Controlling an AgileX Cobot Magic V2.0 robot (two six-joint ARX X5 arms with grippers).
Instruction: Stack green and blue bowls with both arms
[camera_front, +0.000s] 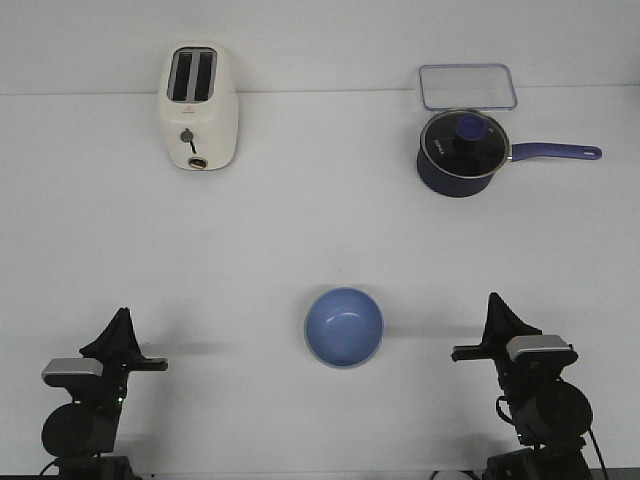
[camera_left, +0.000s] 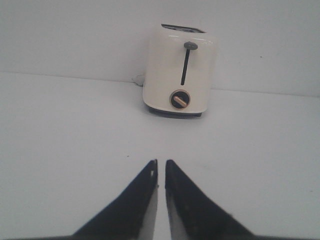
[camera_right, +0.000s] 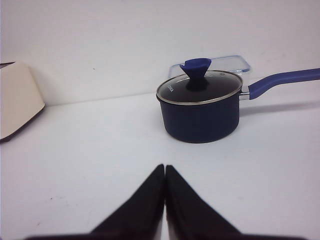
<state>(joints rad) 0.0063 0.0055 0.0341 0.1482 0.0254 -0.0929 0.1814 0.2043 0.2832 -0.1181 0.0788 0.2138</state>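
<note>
I am viewing the table (camera_front: 320, 230) through three cameras. The front camera is sitting high behind both arms, looking forward and steeply down, taking in the whole surface to the back wall. The left wrist camera is riding low behind the left gripper (camera_left: 161, 167), facing forward across the table at the toaster (camera_left: 180, 70), which also appears far left in the front view (camera_front: 198, 107). The right wrist camera is sitting equally low behind the right gripper (camera_right: 165, 170), facing the saucepan (camera_right: 200, 112) and the clear container (camera_right: 235, 64) behind it; the front view is sharing both, far right (camera_front: 458, 152). The toaster's edge (camera_right: 17, 100) is entering the right wrist view.
</note>
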